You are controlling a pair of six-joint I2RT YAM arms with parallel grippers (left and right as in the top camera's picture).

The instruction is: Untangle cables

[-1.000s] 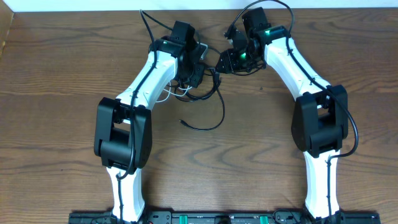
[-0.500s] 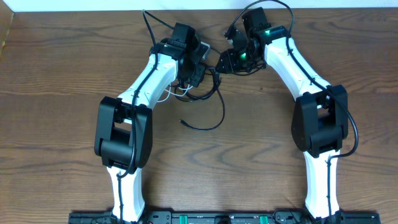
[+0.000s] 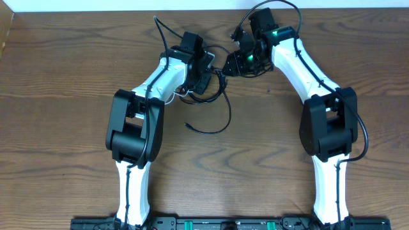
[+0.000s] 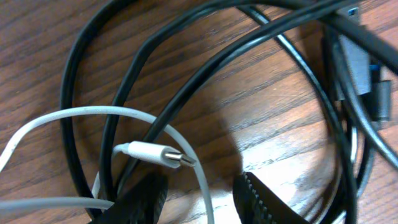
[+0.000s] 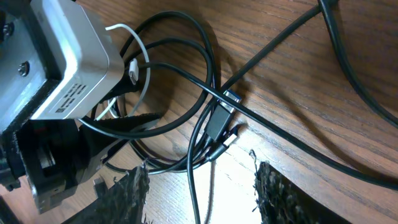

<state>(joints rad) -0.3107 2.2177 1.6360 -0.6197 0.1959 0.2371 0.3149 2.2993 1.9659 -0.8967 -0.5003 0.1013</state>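
Observation:
The cables lie knotted on the wood at the back centre: black loops (image 3: 220, 96) with a loose end (image 3: 189, 126), and a white cord (image 3: 171, 96) under my left arm. My left gripper (image 3: 203, 76) hovers low over the knot and is open. In the left wrist view, the gripper (image 4: 199, 202) straddles the white cord, whose plug (image 4: 155, 154) lies just ahead among black loops (image 4: 186, 81). My right gripper (image 3: 231, 64) is open beside the knot. In the right wrist view, the gripper (image 5: 202, 199) has a thin black cord (image 5: 193, 186) between its jaws, with black plugs (image 5: 219, 121) ahead.
My left wrist's grey camera housing (image 5: 62, 62) sits close to the right gripper, at the left of the right wrist view. Thicker black arm wires (image 5: 348, 68) cross the wood. The table's back edge (image 3: 211, 9) is just behind both grippers.
My left arm has lowered its gripper toward the knot. The right arm and the cables have barely moved.

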